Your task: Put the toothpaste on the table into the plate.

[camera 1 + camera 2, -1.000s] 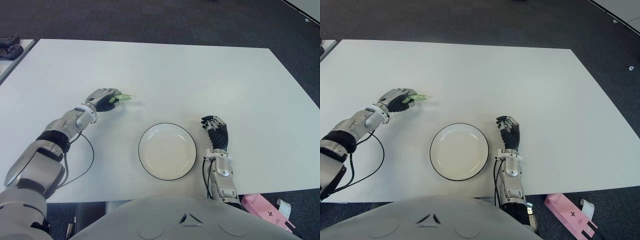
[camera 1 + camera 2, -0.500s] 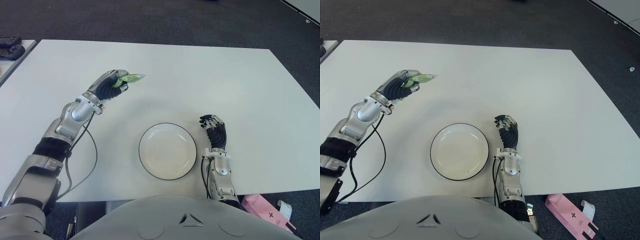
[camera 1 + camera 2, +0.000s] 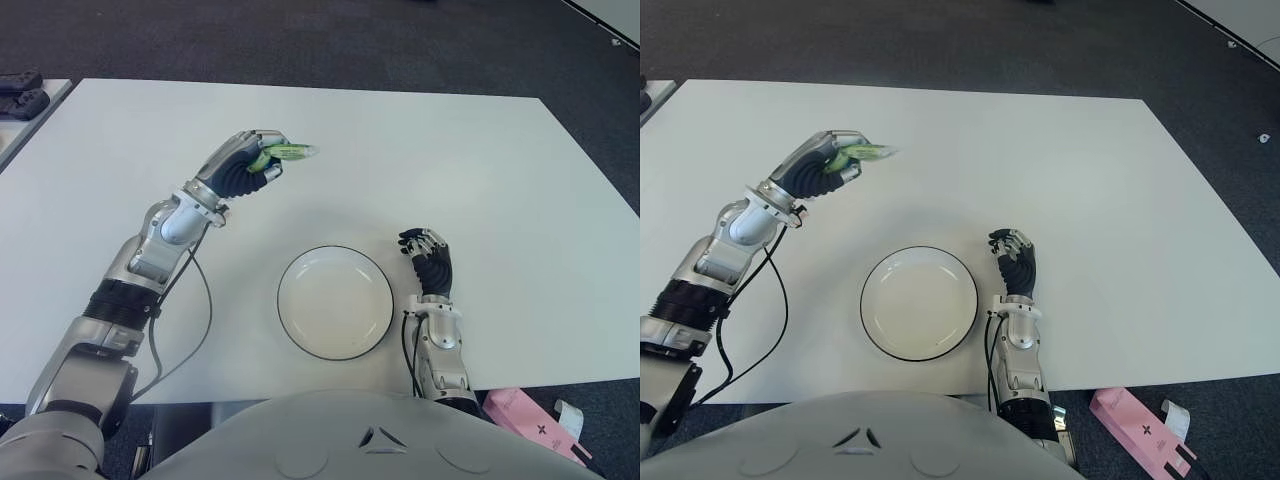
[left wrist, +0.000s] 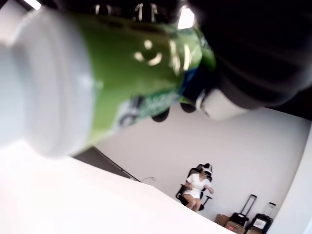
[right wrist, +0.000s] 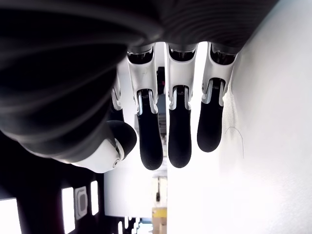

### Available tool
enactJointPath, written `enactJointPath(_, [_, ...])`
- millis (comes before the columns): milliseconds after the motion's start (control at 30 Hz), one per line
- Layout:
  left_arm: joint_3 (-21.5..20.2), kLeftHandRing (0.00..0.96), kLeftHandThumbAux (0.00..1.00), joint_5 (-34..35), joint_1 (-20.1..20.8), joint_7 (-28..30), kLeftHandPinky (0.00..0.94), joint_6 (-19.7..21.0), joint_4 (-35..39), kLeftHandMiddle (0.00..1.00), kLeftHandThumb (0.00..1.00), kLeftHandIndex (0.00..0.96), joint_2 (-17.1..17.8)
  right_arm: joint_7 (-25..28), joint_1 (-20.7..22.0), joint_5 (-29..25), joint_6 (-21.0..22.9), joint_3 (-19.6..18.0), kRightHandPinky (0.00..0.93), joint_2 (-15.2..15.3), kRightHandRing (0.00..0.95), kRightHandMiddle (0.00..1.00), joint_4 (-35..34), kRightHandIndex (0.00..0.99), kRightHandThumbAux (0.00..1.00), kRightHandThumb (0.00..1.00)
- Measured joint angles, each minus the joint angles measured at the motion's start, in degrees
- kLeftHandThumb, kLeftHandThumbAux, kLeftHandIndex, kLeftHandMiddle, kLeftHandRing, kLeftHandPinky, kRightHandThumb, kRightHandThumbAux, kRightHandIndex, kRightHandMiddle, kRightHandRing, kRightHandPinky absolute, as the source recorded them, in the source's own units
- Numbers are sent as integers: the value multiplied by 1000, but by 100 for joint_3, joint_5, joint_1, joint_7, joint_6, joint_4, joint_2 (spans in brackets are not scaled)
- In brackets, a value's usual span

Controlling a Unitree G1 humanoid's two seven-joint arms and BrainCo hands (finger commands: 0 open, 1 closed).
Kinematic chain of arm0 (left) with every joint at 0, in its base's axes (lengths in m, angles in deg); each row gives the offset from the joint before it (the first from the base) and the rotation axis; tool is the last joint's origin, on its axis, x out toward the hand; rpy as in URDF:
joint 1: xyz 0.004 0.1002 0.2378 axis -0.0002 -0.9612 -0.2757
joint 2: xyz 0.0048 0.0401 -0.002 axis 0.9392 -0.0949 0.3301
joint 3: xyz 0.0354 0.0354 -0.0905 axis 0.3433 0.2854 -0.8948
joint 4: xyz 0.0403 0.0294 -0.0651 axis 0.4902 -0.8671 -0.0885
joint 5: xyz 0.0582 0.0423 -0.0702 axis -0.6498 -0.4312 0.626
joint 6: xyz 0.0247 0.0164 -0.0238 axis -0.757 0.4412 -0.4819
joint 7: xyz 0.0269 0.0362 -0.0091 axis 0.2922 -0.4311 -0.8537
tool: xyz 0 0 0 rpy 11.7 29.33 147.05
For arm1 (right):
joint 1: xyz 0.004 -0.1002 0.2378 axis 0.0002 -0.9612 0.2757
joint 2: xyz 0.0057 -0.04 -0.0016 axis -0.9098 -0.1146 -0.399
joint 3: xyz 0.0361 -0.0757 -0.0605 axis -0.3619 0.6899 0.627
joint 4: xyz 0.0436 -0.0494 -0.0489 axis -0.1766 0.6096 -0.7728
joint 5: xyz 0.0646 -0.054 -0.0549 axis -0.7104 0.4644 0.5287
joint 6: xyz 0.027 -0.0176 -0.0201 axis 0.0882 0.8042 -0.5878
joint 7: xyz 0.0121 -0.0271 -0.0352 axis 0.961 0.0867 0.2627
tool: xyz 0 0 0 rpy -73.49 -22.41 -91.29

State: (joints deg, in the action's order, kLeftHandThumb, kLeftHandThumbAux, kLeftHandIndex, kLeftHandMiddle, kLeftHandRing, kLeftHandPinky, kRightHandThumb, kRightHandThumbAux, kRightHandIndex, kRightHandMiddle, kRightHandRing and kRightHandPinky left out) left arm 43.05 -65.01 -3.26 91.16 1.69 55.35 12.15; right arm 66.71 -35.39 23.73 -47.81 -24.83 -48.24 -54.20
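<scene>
The left robot hand [image 3: 240,165] is clenched around the green toothpaste [image 3: 285,152], lifted clear of the tabletop [image 3: 480,160] for carrying. The plate [image 3: 335,302] waits nearer the robot's body. The right robot hand [image 3: 428,258], loosely curled and holding nothing, shows just right of the plate.

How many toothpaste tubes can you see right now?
1. The toothpaste is in the left hand, lifted above the table, up-left of the plate. No others visible.

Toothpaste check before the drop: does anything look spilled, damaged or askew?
Nothing stands out. The left hand holds the toothpaste intact above the table; the plate lies empty beside the idle right hand.
</scene>
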Motion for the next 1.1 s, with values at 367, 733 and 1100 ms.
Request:
enactJointPath(367, [282, 871, 700, 44, 5, 857, 845, -15, 548, 876, 742, 442, -82, 12, 18, 1, 20, 0, 458, -1, 456, 465, 0, 427, 725, 714])
enactJointPath(733, [726, 851, 700, -925, 125, 1067, 818, -247, 329, 852, 739, 443, -47, 9, 19, 1, 20, 0, 463, -2, 459, 466, -8, 426, 725, 713])
enactJointPath(1100, [1114, 859, 698, -1682, 204, 1081, 856, -269, 281, 847, 737, 443, -27, -15, 7, 11, 42, 4, 451, -2, 457, 468, -41, 427, 725, 713])
